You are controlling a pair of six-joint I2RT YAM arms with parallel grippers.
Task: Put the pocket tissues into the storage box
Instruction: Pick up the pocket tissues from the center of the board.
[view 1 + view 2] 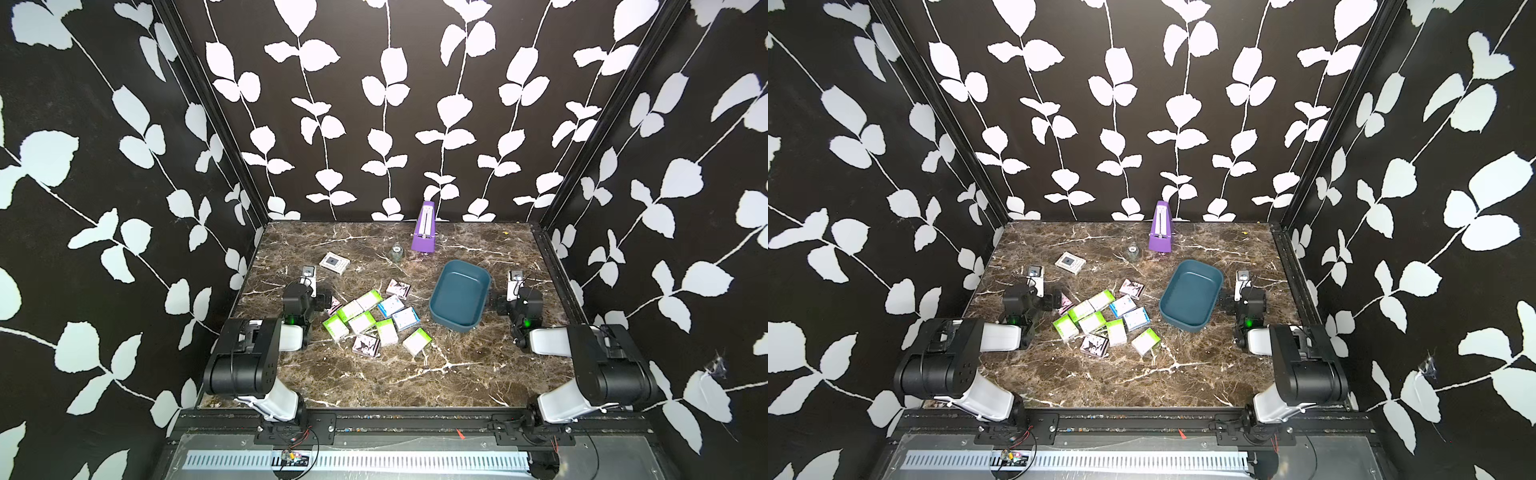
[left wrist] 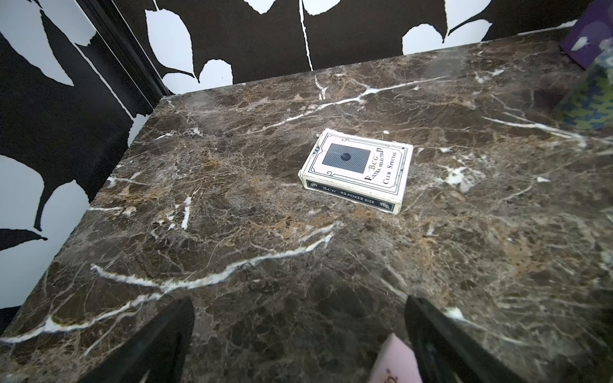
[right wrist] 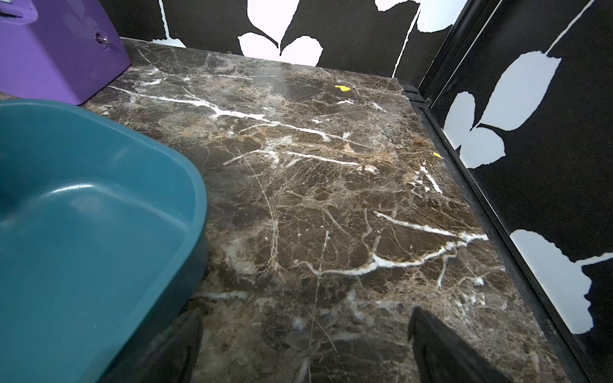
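Two claws, left gripper (image 2: 298,303) and right gripper (image 3: 305,315), are hanging spread and empty, flanking pocket tissues (image 1: 370,316) lying mid-frame beside the empty storage box (image 1: 457,297), awaiting loading.

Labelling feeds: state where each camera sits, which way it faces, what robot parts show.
Top views: high over the near edge, looking down toward the far wall; left arm, right arm, tissues, box show.
Left wrist: on left arm, facing far left corner and deck; open left pincer shows, pink packet beside.
Right wrist: on right arm, facing far right corner past box, metronome; open right pincer shows.
Shared: deck, left wrist and top views; box, right wrist and top views.
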